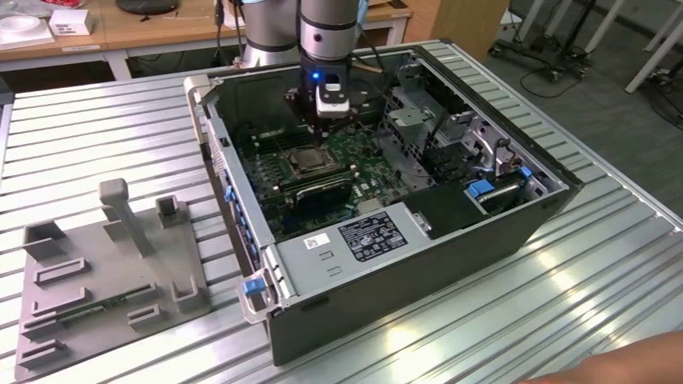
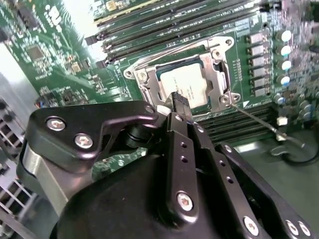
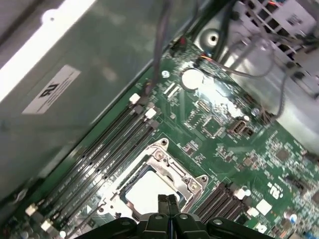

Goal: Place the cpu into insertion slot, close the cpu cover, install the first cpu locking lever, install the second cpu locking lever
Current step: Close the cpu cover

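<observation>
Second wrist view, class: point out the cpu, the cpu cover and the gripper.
cpu [image 2: 192, 84]: second wrist view, centre of its silver top.
cpu cover [image 2: 148, 85]: second wrist view, steel frame strip beside its window.
gripper [image 2: 178, 101]: second wrist view, between its fingertips.
</observation>
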Available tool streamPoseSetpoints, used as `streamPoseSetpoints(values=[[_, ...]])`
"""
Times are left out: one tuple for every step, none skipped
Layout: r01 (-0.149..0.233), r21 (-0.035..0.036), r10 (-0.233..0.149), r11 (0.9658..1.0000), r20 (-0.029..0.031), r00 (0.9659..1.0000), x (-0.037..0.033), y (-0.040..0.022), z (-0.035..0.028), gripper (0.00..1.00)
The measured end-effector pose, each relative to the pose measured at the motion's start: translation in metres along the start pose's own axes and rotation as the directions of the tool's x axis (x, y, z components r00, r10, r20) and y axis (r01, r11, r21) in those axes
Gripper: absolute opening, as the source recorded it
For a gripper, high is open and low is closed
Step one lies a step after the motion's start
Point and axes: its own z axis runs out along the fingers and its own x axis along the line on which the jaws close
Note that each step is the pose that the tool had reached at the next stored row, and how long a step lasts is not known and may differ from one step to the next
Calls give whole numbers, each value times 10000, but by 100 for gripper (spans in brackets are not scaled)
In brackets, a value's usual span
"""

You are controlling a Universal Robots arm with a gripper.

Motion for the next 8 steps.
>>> streamPoseSetpoints(values=[[192, -1, -192, 9998, -3, 9998, 0, 0, 0, 11], [372, -1, -372, 9993, -5, 9993, 0, 0, 0, 11], [550, -2, -550, 9985, -8, 9985, 0, 0, 1, 11], [731, -3, -731, 9973, -11, 9973, 0, 0, 1, 11], [920, -4, -920, 9958, -14, 9958, 0, 0, 2, 11], [1100, -5, -1100, 9939, -16, 9939, 0, 0, 2, 11], [1277, -6, -1277, 9918, -19, 9918, 0, 0, 2, 11], [1456, -7, -1456, 9893, -22, 9893, 0, 0, 3, 11]])
